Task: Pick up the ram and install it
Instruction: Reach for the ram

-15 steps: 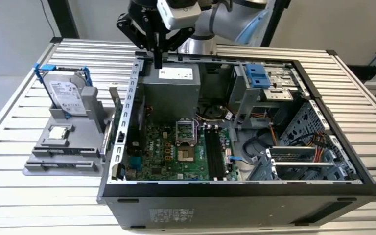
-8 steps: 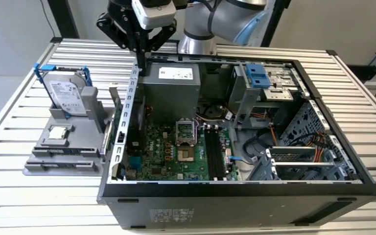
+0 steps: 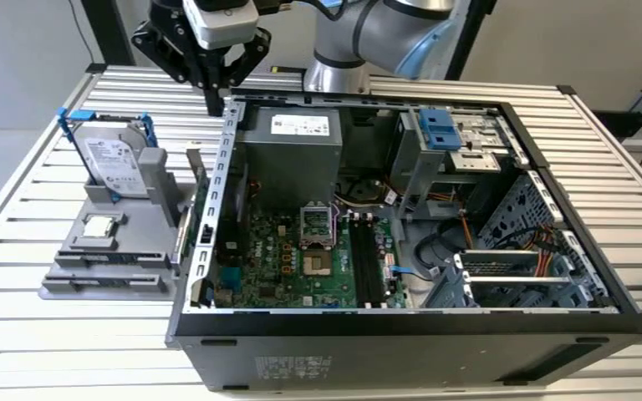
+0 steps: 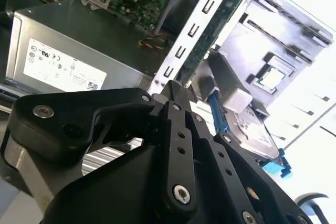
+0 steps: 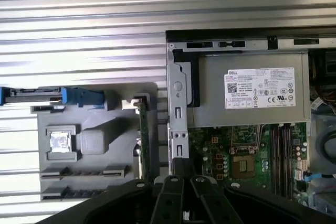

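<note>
Ram, thin stick on edge in long slot at front of grey holder on slatted worktop, beside open computer case. Black claw above, near case wall, jaws together, gripping nothing. Best approach, by judgement: open wide, align with stick's flat faces, descend straight, grip mid-length, stay clear of case wall and of blue-framed hard drive.

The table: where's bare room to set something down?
Bare slats of the table run along the grey holder on the exterior view's left, and past the case on its right. Crowded: the gap between holder and case, where a green expansion card stands.
</note>
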Robot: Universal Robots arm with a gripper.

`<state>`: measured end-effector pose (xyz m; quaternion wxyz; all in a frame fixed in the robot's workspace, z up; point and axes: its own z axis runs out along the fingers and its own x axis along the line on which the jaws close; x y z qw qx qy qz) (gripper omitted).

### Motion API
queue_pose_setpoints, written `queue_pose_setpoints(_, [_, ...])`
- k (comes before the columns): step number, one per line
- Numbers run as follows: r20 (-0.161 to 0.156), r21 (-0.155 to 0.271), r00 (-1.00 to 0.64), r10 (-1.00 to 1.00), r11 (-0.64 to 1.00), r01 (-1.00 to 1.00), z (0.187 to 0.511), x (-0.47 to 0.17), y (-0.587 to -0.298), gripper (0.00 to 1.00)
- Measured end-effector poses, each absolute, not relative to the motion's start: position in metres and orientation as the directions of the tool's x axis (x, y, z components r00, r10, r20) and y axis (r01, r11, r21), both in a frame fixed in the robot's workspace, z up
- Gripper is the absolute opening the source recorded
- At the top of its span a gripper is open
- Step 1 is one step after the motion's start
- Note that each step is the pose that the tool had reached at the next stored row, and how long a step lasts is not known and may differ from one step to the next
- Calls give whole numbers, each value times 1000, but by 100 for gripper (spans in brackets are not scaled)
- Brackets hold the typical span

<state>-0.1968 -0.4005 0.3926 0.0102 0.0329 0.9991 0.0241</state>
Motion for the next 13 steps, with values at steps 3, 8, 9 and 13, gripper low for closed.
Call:
queue_pose_setpoints(3, [-19, 49, -998, 64, 997, 63, 393, -207, -401, 0])
queue_pose_setpoints(8, [-19, 49, -998, 57, 997, 56, 393, -221, -401, 0])
queue_pose_setpoints(9, [-19, 49, -998, 55, 997, 54, 393, -224, -401, 0])
queue_pose_setpoints(13, [-19, 49, -999, 49, 998, 48, 393, -235, -401, 0])
